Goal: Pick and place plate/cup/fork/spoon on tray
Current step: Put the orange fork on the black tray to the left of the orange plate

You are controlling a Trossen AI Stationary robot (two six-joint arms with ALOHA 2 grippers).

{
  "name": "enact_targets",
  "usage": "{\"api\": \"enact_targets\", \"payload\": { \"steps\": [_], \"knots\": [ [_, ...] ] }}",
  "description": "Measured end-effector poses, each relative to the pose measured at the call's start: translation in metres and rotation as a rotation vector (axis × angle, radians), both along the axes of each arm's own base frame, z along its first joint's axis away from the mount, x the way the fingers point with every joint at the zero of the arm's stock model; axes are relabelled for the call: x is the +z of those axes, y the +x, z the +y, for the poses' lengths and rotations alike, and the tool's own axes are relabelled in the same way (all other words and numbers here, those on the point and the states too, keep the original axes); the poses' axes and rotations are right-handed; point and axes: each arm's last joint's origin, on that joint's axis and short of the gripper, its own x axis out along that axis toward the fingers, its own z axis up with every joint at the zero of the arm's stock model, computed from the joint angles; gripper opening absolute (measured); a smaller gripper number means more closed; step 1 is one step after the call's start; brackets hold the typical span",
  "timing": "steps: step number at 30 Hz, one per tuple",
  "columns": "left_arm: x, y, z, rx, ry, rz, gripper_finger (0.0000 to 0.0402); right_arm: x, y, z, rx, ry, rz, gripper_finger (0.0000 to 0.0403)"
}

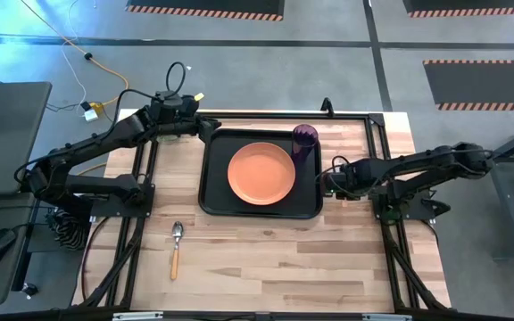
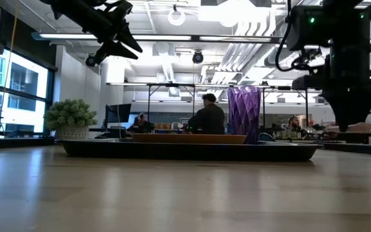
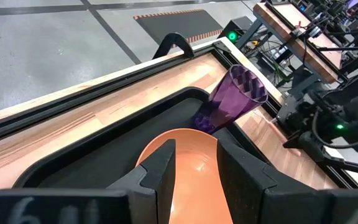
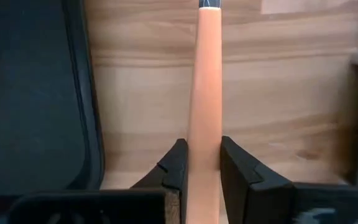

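Looking straight down, the black tray sits at the middle of the table, with the orange plate lying flat inside it and the purple cup upright in the tray's far right corner. The spoon lies on bare wood near the front, left of the tray and well apart from it. The left claw hangs over the tray's far left corner. The right claw sits just beside the tray's right edge.

From table height, the plate and cup stand in the tray.

The left wrist view shows that claw released, fingers parted above the plate.

The right wrist view shows the right claw clenched on a light orange-wood handle, beside the tray's rim; fork or spoon, I cannot tell.
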Motion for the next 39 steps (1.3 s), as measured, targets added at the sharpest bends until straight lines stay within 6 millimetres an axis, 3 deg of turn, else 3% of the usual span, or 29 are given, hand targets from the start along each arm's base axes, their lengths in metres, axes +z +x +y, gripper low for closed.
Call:
{"api": "enact_targets", "payload": {
  "steps": [23, 32, 39],
  "knots": [
    [-0.006, -0.003, -0.002, -0.001, -0.039, 0.055, 0.0106, 0.093, 0.026, 0.053, 0.027, -0.070, -0.254, 0.0042],
    [-0.011, -0.005, -0.004, 0.000, -0.077, 0.110, 0.0106, 0.115, 0.053, 0.068, 0.066, -0.124, -0.316, 0.0042],
    [-0.016, -0.008, -0.006, -0.001, -0.114, 0.162, 0.0106, 0.123, 0.088, 0.082, 0.146, -0.131, -0.309, 0.0042]
  ]
}}
